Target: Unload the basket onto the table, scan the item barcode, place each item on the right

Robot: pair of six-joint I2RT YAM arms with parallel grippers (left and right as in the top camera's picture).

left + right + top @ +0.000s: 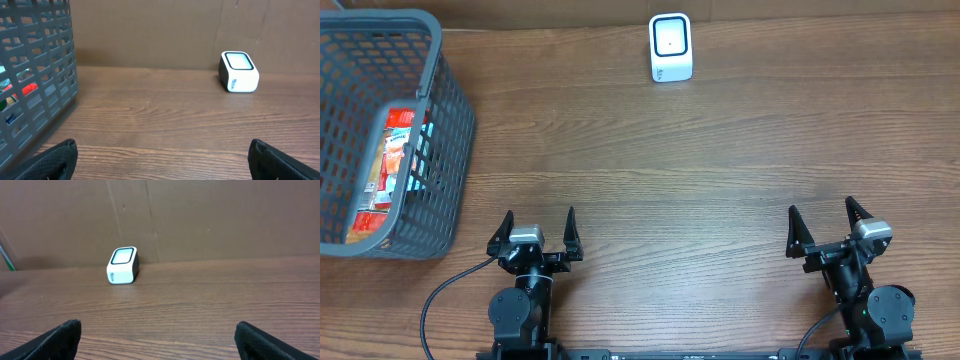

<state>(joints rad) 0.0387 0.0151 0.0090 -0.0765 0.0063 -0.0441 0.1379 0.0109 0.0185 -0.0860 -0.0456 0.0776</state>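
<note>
Both empty, spread wide: L hand (539, 213), R hand (821, 206); basket (457, 130) items (396, 158) mesh-obscured.

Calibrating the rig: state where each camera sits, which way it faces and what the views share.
Overhead: above the table, looking straight down on grey basket, white barcode scanner, open left gripper and open right gripper.
Left wrist: low on the left arm, facing the back wall; its fingers in the bottom corners, basket left, scanner right.
Right wrist: low, facing the same wall; its fingers in the bottom corners, scanner left of centre.
Shared: all three show the scanner.
</note>
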